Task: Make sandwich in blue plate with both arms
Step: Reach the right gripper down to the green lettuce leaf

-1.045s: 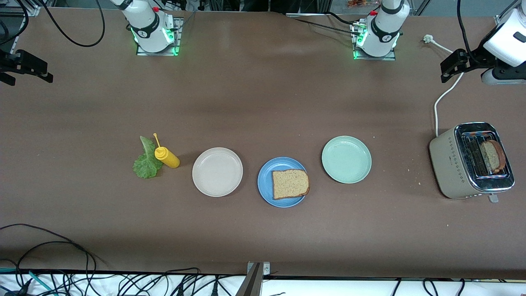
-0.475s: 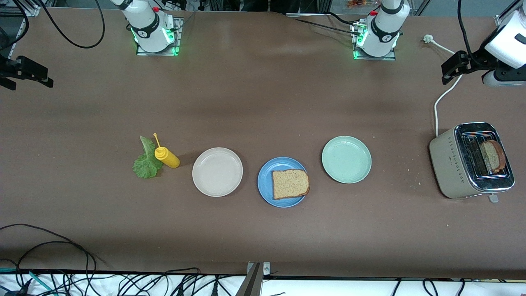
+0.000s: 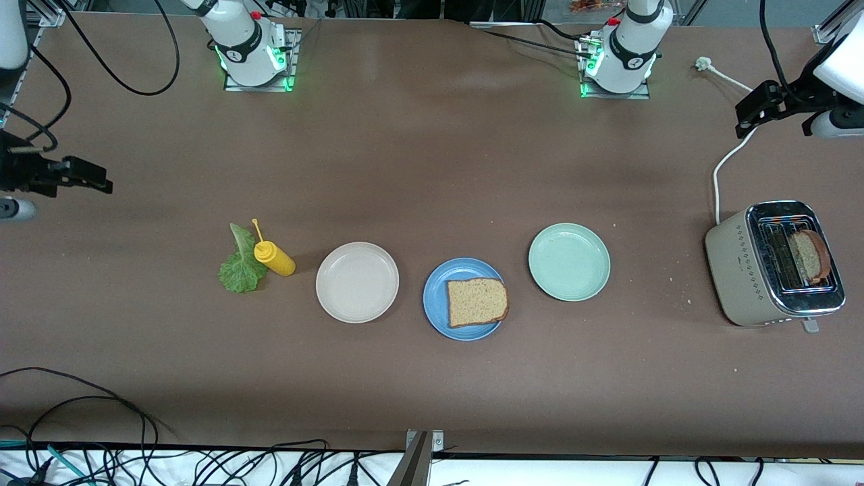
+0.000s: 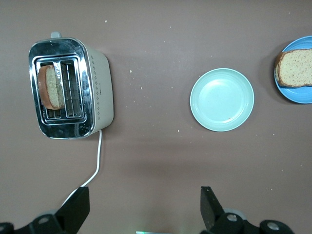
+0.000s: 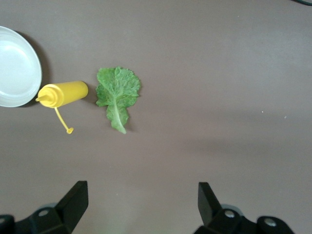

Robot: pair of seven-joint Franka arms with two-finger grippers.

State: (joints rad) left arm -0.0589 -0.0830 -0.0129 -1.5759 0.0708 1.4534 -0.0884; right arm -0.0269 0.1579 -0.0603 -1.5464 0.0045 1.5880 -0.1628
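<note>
One toasted bread slice (image 3: 477, 302) lies on the blue plate (image 3: 435, 300). A second slice (image 3: 806, 256) stands in the toaster (image 3: 742, 263). The green lettuce leaf (image 3: 239, 266) lies flat on the table beside the yellow bottle. My right gripper (image 3: 94, 181) is open and empty over bare table at the right arm's end. Its wrist view shows the lettuce (image 5: 117, 92) past its open gripper (image 5: 141, 202). My left gripper (image 3: 746, 111) is open and empty over the white cord. Its wrist view shows the toaster (image 4: 100, 87), the slice (image 4: 48, 87) and the blue plate (image 4: 292, 92) past its gripper (image 4: 145, 204).
A yellow squeeze bottle (image 3: 273, 258) lies against the lettuce. A cream-white plate (image 3: 357, 282) and a mint-green plate (image 3: 569, 262) flank the blue plate. The toaster's white cord (image 3: 725, 162) runs toward the left arm's base. Cables hang along the table's front edge.
My right gripper has moved over the table toward the lettuce. My left gripper has drifted slightly toward the table's end. Nothing on the table has moved.
</note>
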